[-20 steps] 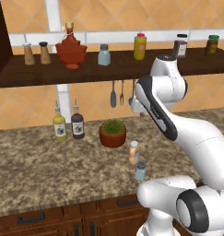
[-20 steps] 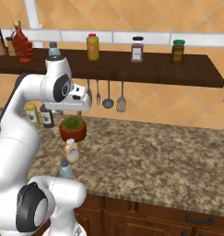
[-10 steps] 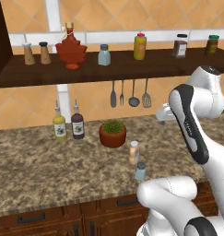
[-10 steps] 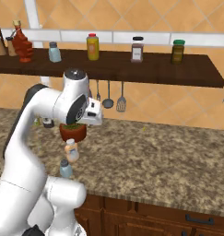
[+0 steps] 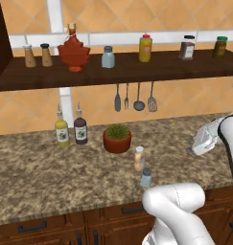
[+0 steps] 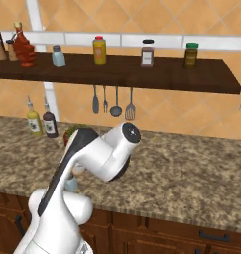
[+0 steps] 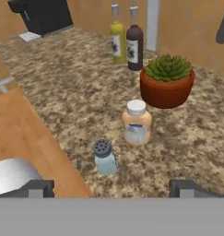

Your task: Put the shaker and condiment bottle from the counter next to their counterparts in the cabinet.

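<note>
The gripper is held wide open, with nothing between its two dark tips; in the hand view the tips are seen far apart at the bottom. The shaker is found just ahead of the gripper, a little toward the left tip, standing upright on the speckled counter; the condiment bottle is seen a bit farther ahead, close to the shaker but not touching it. A potted plant is placed beyond the bottle; two tall thin-necked bottles are set farther still. The cabinet is seen high above the counter in the left base view; on it the other blue-grey shaker is stood just beside the red leaf-shaped bottle. In that view the shaker and condiment bottle are seen well left of the gripper.
</note>
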